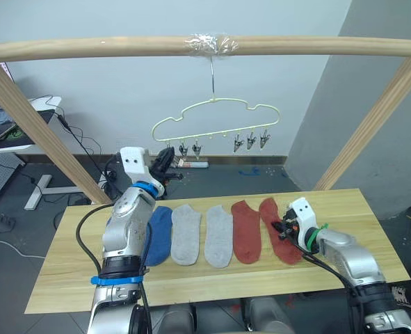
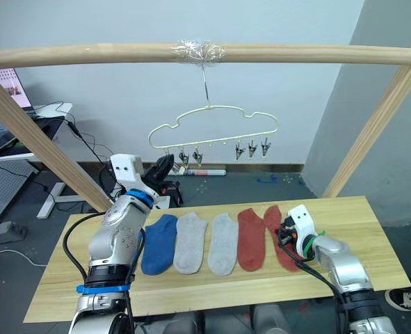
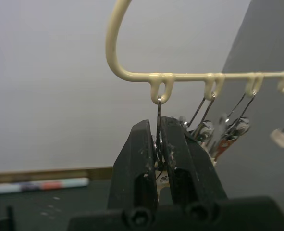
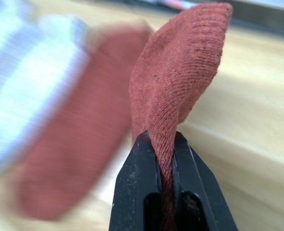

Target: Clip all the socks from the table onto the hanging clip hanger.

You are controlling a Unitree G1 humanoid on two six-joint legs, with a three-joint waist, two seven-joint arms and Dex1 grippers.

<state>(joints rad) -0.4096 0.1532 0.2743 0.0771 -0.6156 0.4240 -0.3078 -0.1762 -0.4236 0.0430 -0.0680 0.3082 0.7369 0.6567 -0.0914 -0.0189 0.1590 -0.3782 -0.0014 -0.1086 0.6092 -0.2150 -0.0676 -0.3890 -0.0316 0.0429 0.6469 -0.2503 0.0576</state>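
Note:
Six socks lie in a row on the table (image 1: 372, 216): two blue socks (image 1: 160, 235), two light grey socks (image 1: 186, 235) (image 1: 219, 236) and two rust red socks (image 1: 245, 231). My right gripper (image 1: 282, 229) is shut on the edge of the rightmost red sock (image 4: 180, 72), lifting its fabric off the planks. The pale-yellow clip hanger (image 1: 215, 111) hangs by its hook from the pole. My left gripper (image 1: 165, 158) is raised to the hanger's left end and shut on the leftmost metal clip (image 3: 159, 110). Several more clips (image 1: 250, 141) dangle along the hanger.
A thick wooden pole (image 1: 87, 47) spans the top, held by slanted wooden legs (image 1: 38, 132) (image 1: 372, 122) on both sides of the table. Behind on the left stands a desk with a laptop (image 1: 0, 129), and cables lie on the floor.

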